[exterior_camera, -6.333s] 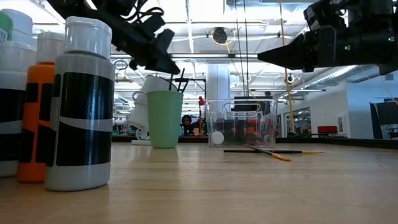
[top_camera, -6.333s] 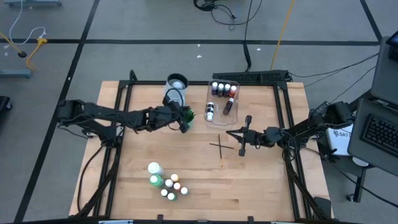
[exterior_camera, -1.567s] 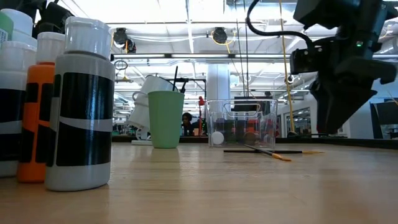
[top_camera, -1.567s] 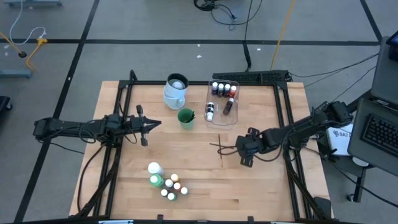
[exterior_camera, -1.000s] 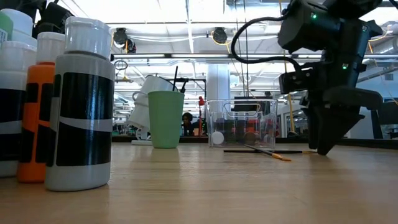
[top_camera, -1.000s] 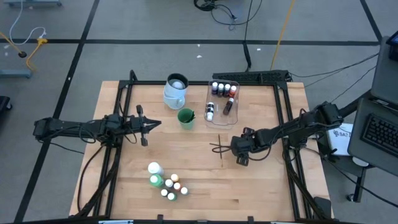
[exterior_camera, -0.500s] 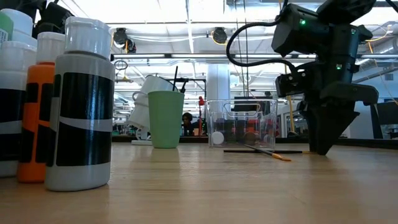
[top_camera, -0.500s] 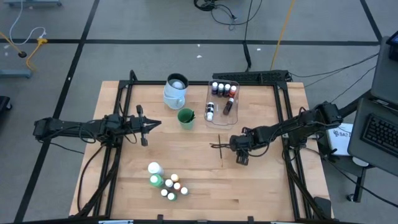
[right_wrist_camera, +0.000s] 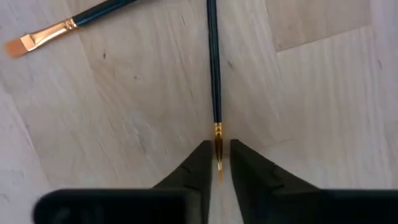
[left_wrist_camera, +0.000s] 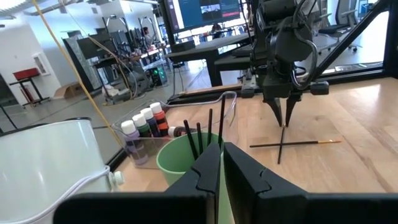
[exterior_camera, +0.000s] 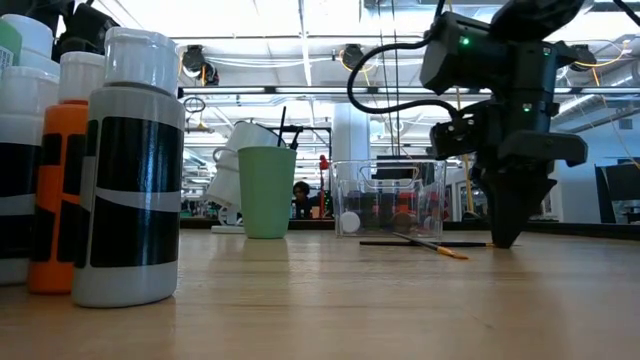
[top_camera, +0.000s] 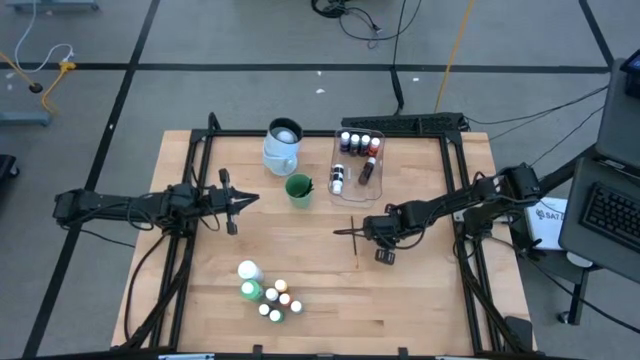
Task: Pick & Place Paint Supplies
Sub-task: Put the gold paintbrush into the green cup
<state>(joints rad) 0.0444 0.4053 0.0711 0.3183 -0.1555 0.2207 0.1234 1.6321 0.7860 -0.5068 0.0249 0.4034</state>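
Two thin brushes [top_camera: 352, 236] lay crossed on the surface near the clear tub [top_camera: 358, 166] — your right gripper [right_wrist_camera: 217, 163] stood tip-down, fingers pinched on one's bristle end, likely for lifting; your left gripper [top_camera: 233, 203] waited apart, clenched empty.

I count two brushes [top_camera: 352, 236] crossed on the table beside the clear tub [top_camera: 380, 172], four more standing in the green cup [left_wrist_camera: 189, 163], six small bottles [top_camera: 357, 143] inside that tub, and two larger bottles [top_camera: 249, 281] with six tiny ones [top_camera: 279, 300] well apart from it.
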